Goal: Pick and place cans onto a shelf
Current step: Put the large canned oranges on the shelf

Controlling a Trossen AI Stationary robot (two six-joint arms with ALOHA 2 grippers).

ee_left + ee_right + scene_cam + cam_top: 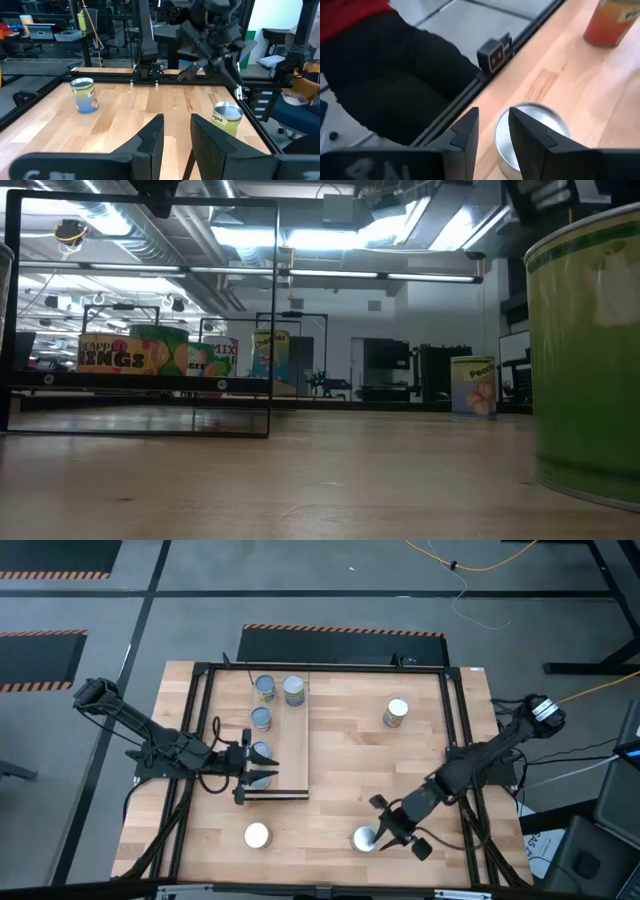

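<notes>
The shelf (283, 740) lies on the left half of the worktop (340, 760), running far to near, with four cans on it: two side by side at the far end (265, 687) (293, 690), one just nearer than them (261, 718), and a fourth (262, 752) near the dark near edge. The left gripper (262, 777) sits at that near end, just beside the fourth can; its wrist view shows the jaws standing a little apart with nothing between them. Three cans remain off the shelf: one far right (396, 712), one near left with a white top (257, 835), and one near right (364, 838).

The right gripper (388, 830) hovers at that near-right can (532, 137). Its jaws are parted by a narrow gap, and the silver top shows just beyond the fingertips; it looks as though the can is not yet held, though the overhead view is too small to be sure.

Risks, as I judge them: the gap looks narrower than the can, so a descent without opening wider would land a fingertip on the rim and tip or shove the can toward the near frame rail. On the left, a careless withdrawal could clip the fourth can and knock it off the shelf's end
</notes>
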